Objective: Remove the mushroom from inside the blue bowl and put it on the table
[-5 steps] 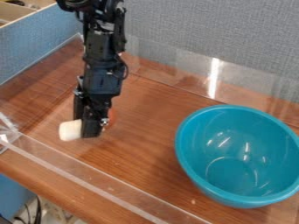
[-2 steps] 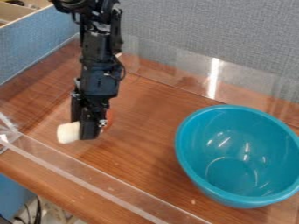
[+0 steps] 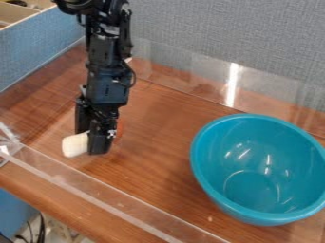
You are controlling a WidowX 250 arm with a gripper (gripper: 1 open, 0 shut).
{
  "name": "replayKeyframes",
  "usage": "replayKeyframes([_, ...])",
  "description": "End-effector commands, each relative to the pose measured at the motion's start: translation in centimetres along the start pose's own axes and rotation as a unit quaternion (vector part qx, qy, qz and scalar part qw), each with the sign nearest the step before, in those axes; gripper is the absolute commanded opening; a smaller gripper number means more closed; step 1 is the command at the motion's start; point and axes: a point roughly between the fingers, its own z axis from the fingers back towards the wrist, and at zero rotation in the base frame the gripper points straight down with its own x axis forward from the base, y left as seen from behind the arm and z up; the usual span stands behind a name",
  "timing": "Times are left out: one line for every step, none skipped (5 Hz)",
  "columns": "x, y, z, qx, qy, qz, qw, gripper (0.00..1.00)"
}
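Note:
The mushroom (image 3: 75, 144) lies on the table (image 3: 159, 133) at the left, its cream-white stem pointing left; its cap is hidden behind the fingers. My gripper (image 3: 98, 140) points straight down with its dark fingers low on the wood around the cap end. Whether the fingers still press on the mushroom does not show from this angle. The blue bowl (image 3: 258, 167) stands at the right, well apart from the gripper, and holds nothing.
Low clear acrylic walls (image 3: 89, 195) edge the tabletop, the front one close to the mushroom. A cardboard box (image 3: 32, 43) and a grey partition stand behind the table at the upper left. Bare wood lies between gripper and bowl.
The arm has sunk slightly and brought the mushroom down onto the wood at the left. Since the last earlier frame almost nothing has visibly moved.

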Motion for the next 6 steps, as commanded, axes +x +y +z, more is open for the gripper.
replayKeyframes([-0.6, 0.2, 2.2, 0.023, -0.028, 0.013, 0.9992, 1.0])
replayKeyframes([-0.3, 0.1, 1.7, 0.024, -0.027, 0.008, 0.9993, 1.0])
replayKeyframes([0.0, 0.1, 1.1, 0.024, -0.025, 0.004, 0.9994, 1.0])
replayKeyframes([0.2, 0.0, 0.6, 0.024, -0.023, 0.0, 0.9994, 1.0])
replayKeyframes([0.4, 0.0, 0.2, 0.024, -0.022, -0.003, 0.9995, 1.0])
replayKeyframes([0.5, -0.1, -0.2, 0.023, -0.021, -0.005, 0.9995, 1.0])
